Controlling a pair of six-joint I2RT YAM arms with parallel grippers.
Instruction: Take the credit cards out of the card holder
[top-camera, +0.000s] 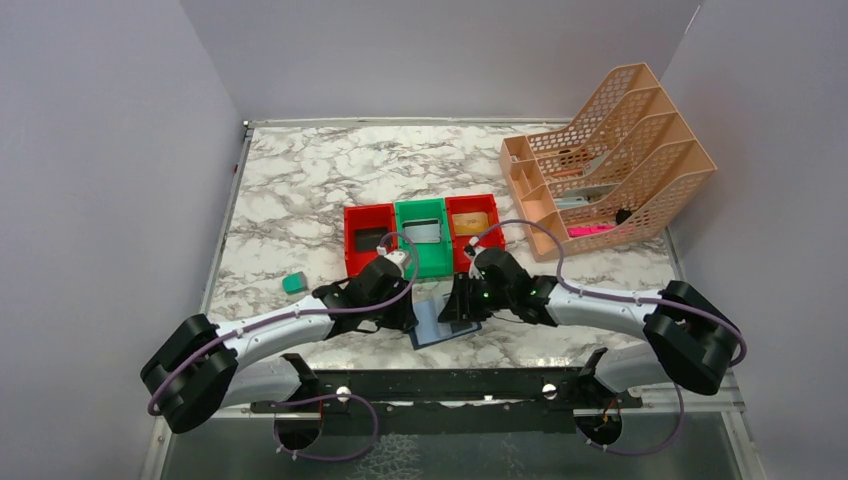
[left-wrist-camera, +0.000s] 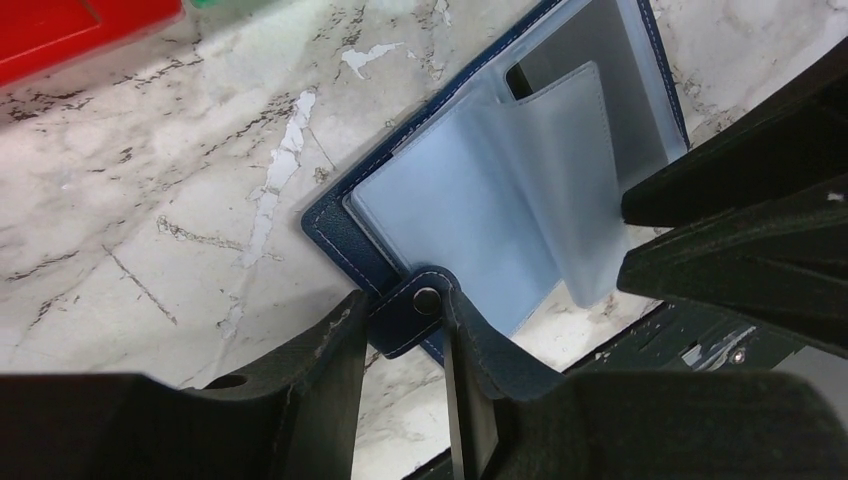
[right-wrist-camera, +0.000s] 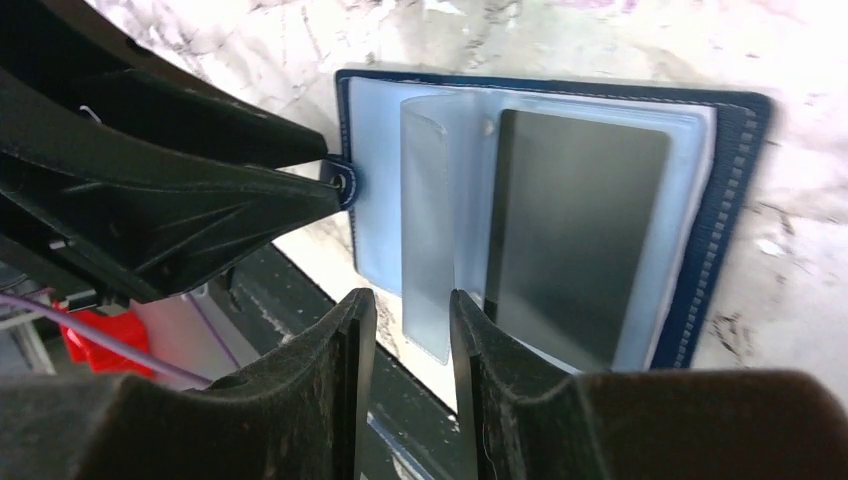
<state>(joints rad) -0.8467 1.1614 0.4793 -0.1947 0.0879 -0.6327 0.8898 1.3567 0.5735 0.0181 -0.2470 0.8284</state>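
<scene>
Left fingers pinch tab, holder at table edge

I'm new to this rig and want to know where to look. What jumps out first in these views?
Both arms meet over the open navy card holder at the near edge of the table: the left gripper clamps its snap tab, the right gripper is open around an upright clear sleeve beside a dark card in its pocket. Behind stand three red and green bins, and a peach file rack sits far right.
</scene>
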